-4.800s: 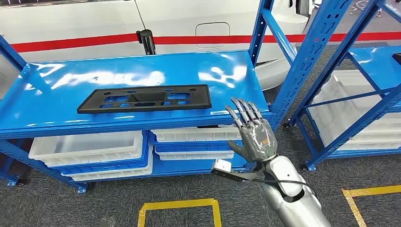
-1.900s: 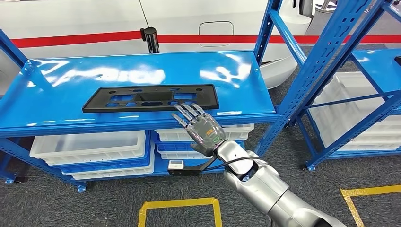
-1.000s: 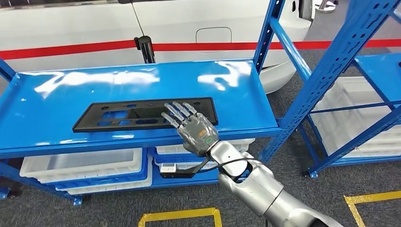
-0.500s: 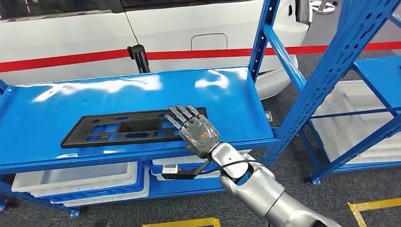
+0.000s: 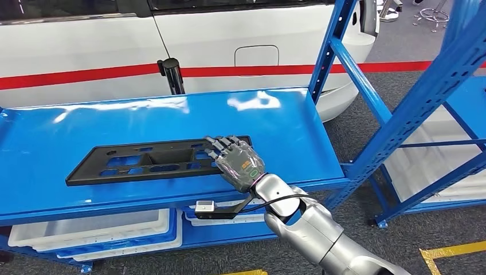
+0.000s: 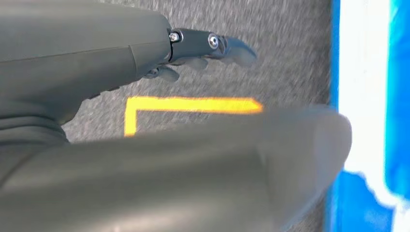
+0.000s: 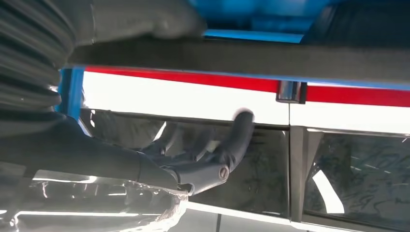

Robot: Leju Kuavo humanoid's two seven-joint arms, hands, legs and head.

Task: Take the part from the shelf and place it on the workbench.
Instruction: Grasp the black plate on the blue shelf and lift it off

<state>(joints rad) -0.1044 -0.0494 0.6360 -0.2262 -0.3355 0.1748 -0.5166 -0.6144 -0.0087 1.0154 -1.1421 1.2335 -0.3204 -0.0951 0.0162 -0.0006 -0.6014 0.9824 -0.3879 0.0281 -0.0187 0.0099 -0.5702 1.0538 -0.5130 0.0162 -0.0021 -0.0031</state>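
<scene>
A long black plastic part [image 5: 149,163] with several cut-outs lies flat on the blue shelf top [image 5: 275,120]. My right hand [image 5: 235,160] is at the part's right end, its fingers bent down over the top face near the corner. The right wrist view has the part's dark edge [image 7: 290,58] running between the grey thumb and the darker fingers [image 7: 217,159]. A clear gap separates those fingers from the part. My left hand [image 6: 96,58] hangs over the grey floor, holding nothing, its fingers stretched out.
A white car behind a red barrier belt stands close behind the shelf. A black post [image 5: 172,74] rises at the shelf's back edge, and a blue upright [image 5: 329,51] at its right end. White bins [image 5: 86,235] fill the level below. A second blue rack [image 5: 453,143] stands to the right.
The camera has moved closer and shifted. My right hand came from beside the shelf's front edge down to the part's right end, and its fingers have bent down over it.
</scene>
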